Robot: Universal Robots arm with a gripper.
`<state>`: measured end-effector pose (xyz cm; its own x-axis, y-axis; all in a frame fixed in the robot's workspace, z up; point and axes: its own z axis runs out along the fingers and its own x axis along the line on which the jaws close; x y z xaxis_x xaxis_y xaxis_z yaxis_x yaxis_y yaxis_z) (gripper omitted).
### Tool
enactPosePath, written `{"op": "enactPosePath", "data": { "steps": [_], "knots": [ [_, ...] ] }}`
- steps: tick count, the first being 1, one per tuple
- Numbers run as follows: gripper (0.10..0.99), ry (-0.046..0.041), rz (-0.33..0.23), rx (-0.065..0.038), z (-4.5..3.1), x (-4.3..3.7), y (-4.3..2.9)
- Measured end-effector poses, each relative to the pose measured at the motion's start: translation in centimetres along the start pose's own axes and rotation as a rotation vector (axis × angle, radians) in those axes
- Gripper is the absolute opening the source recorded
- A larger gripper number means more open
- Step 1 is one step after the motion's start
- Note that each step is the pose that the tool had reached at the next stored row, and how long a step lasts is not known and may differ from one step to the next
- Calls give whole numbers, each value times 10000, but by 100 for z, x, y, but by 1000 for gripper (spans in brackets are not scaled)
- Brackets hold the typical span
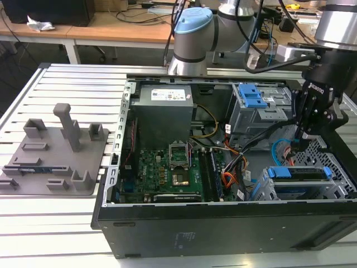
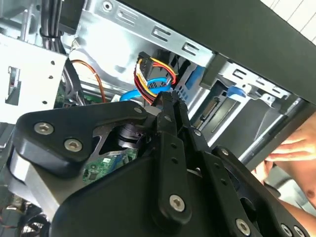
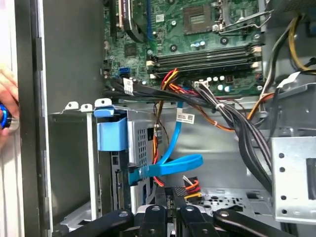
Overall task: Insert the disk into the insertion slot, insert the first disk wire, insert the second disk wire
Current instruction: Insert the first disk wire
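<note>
At four o'clock from the middle of the case (image 1: 223, 229) in the exterior view, the disk (image 1: 298, 173) lies sunk in the insertion slot (image 1: 265, 192), only its blue edge showing. In the first wrist view a person's hand (image 3: 6, 91) is cut by the edge, and the gripper (image 3: 171, 200) covers most of the wire plug (image 3: 178, 190) it pinches.

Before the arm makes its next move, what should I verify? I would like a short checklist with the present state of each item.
1. Disk seated in the insertion slot: ok, its blue frame sits inside the cage.
2. Gripper shut on the coloured wire bundle: ok.
3. Bundle's plug lined up with the disk's socket: cannot tell.
4. Blue flat cable plugged into the disk: cannot tell.
5. Person's hand away from the case: not ok, it is at the case wall.
</note>
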<state>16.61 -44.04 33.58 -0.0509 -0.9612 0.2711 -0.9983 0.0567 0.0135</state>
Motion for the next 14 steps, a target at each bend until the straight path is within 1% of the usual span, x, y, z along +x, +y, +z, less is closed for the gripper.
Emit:
{"op": "enactPosePath", "data": {
  "steps": [1, 2, 3, 4, 5, 6, 8, 10, 11, 12, 13, 14],
  "knots": [
    [169, -158, -5, -9, -38, 53, -2],
    [169, -338, -10, -19, -53, 87, -3],
    [169, -486, -14, -27, -56, 108, -4],
    [169, -603, -17, -32, -56, 125, -5],
    [169, -813, -24, -43, -57, 164, -7],
    [169, -908, -26, -48, -64, 193, -8],
    [169, -1033, -29, -54, -78, 262, -11],
    [169, -1070, -30, -56, -63, 324, -14],
    [169, -1093, -31, -57, -50, 372, -18],
    [169, -1120, -32, -58, -42, 402, -19],
    [169, -1199, -34, -62, -27, 451, -23],
    [169, -1275, -37, -66, -19, 479, -25]
  ]
}}
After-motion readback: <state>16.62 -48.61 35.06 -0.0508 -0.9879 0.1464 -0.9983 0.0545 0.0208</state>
